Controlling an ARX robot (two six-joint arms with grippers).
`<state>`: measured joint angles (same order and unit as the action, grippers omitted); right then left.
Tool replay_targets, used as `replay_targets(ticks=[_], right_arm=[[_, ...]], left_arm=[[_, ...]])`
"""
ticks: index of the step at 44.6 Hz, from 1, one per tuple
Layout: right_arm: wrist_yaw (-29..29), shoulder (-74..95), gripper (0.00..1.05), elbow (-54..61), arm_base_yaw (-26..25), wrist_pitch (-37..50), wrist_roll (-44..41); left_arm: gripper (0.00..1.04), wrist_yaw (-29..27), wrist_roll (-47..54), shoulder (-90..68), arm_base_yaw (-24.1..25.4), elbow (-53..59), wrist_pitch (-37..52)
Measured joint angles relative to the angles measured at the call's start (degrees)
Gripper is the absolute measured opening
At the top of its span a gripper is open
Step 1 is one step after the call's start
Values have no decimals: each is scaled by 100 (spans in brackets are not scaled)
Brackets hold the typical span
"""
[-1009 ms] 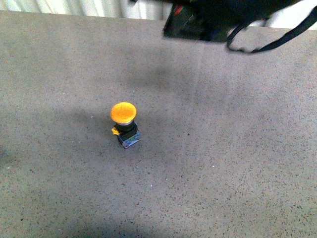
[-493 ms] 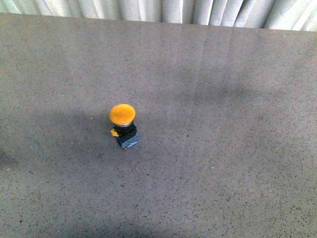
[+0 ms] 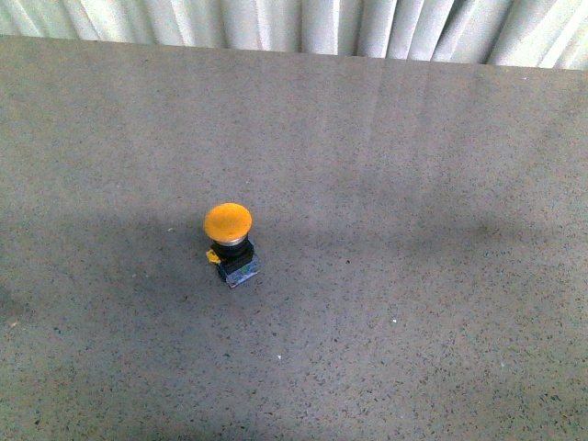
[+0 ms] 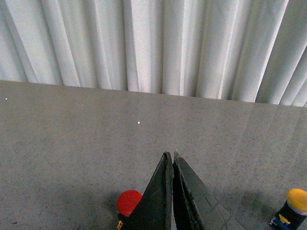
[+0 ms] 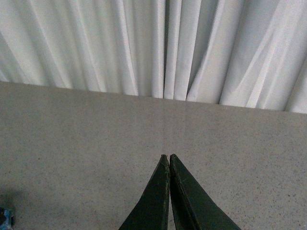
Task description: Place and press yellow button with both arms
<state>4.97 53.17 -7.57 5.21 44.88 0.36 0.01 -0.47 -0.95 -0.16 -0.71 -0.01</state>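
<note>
The yellow button [image 3: 228,223] stands upright on the grey table [image 3: 413,184], its orange-yellow cap above a black collar and a small bluish base block [image 3: 240,267]. Neither arm shows in the front view. In the left wrist view my left gripper [image 4: 170,155] is shut with nothing in it, and the yellow button [image 4: 297,199] sits off to one side, apart from the fingers. My right gripper [image 5: 168,155] is also shut and empty, above bare table. A bluish scrap [image 5: 4,218] at the frame's edge is too cut off to identify.
A red button [image 4: 128,202] stands on the table right beside the left gripper's fingers, partly hidden by them. A white pleated curtain [image 3: 303,23] hangs along the table's far edge [image 3: 294,53].
The black arm that crossed the top of the front view a second ago has left the picture. The view has tilted a little, showing more curtain. The yellow button stands in the same spot.
</note>
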Motion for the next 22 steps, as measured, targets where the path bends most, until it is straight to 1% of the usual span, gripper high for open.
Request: replay_targets(ticks=[2,6,9,13,17,22], right_arm=[[-26,-127,1,59,-26,-63,-2],[-446,-452,1,201,-339,-258,-4],[-457,-671,1,280,-472,-396,-2],[-487,-1029,1,391,-501,-640,-4],[-487,-1150,1,623,-503,-452,-2],[-498,-1635,1,649,-507,-909,-4]], left_arm=[[1,0,0,0,0,0,0],[1,0,2,0,0,0,0],[1,-2,0,0,0,0,0],[1,0,0,0,0,0,0],[1,0,0,0,0,0,0],[1,-2,0,0,0,0,0]])
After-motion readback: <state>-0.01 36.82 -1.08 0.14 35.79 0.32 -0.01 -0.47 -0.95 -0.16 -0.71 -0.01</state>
